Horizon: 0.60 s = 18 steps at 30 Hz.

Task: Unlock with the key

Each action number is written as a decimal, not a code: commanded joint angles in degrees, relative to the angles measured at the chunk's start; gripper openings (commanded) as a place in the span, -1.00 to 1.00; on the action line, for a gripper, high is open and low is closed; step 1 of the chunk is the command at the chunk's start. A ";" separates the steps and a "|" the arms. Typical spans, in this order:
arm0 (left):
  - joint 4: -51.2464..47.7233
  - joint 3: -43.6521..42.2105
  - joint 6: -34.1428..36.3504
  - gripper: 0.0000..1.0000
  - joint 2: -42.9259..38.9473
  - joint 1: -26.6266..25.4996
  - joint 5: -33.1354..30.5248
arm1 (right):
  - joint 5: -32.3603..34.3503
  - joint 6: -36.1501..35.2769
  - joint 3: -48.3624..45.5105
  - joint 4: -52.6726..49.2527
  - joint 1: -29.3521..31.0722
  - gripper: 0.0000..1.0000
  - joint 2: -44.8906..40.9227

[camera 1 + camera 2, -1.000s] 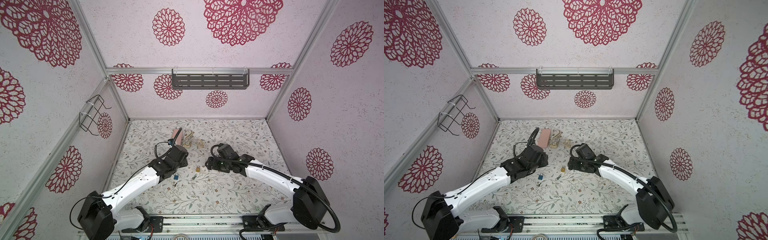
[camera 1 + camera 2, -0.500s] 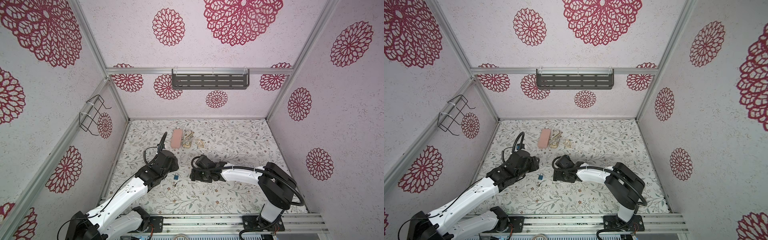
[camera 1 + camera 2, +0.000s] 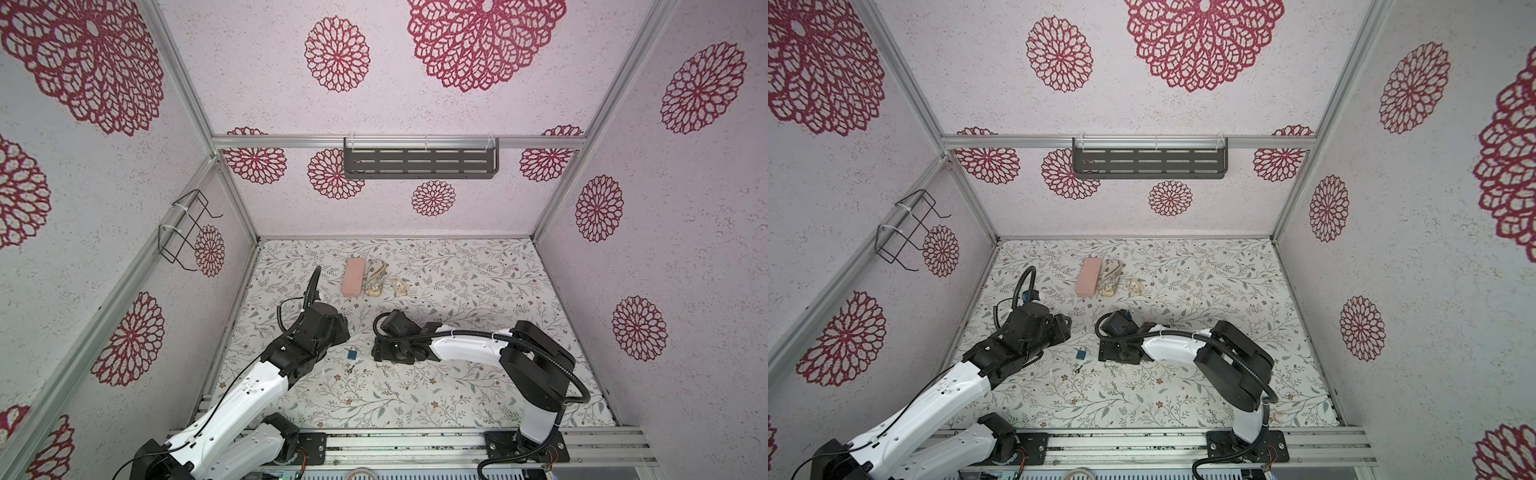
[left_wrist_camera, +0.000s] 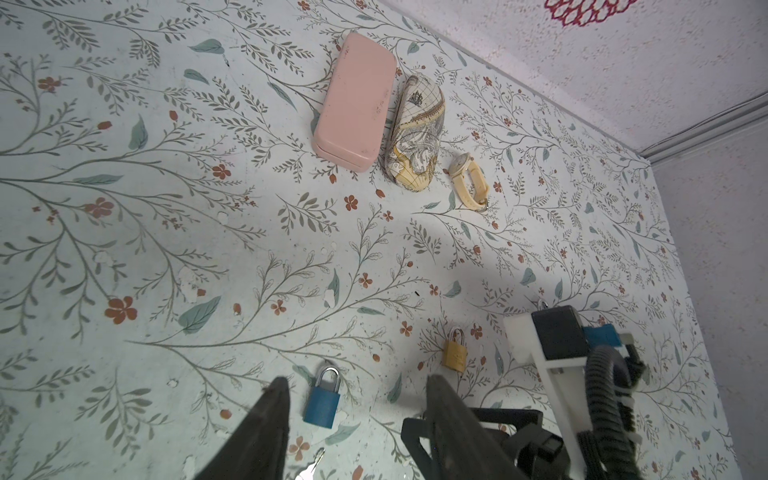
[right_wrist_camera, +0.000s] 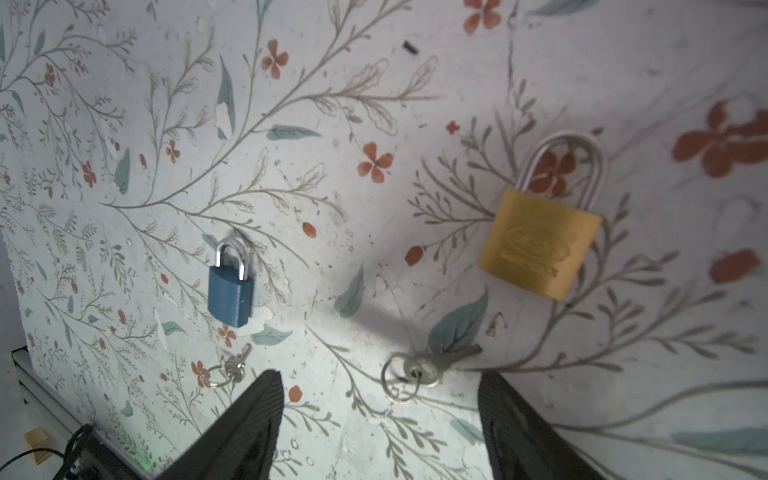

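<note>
A small blue padlock [image 3: 352,353] [image 4: 322,401] lies flat on the floral table, its shackle closed. A small key [image 4: 309,469] [image 5: 235,368] on a ring lies just in front of it. A brass padlock [image 5: 540,245] [image 4: 455,353] lies further right, with a bigger key [image 5: 428,368] on a ring beside it. My left gripper [image 4: 357,380] hovers open above the blue padlock, holding nothing. My right gripper [image 5: 379,376] is low and open, with the bigger key just ahead of its fingertips. In both top views the right gripper [image 3: 386,353] hides the brass padlock.
A pink case [image 3: 353,277], a map-patterned case [image 3: 375,280] and a pale wristwatch [image 3: 400,286] lie side by side toward the back of the table. A grey shelf [image 3: 419,162] hangs on the back wall, a wire basket [image 3: 185,228] on the left wall.
My right arm has folded in and swung left and down over the bigger key, its jaws narrowing a little. My left arm has drawn back from the cases to the left.
</note>
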 commanded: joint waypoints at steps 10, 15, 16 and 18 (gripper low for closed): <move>0.31 -1.20 -2.67 0.10 -2.18 2.01 0.71 | 1.45 -7.66 10.77 -6.43 1.52 0.42 6.75; 0.72 -1.93 -3.72 0.10 -3.24 2.56 0.80 | 2.16 -11.31 14.02 -10.28 2.07 0.38 6.97; 0.83 -2.01 -3.78 0.10 -3.34 2.60 0.91 | 3.12 -12.02 14.33 -11.32 2.11 0.38 6.40; 0.93 -2.02 -3.77 0.10 -3.43 2.86 1.14 | 5.74 -12.86 14.62 -13.39 2.05 0.37 5.04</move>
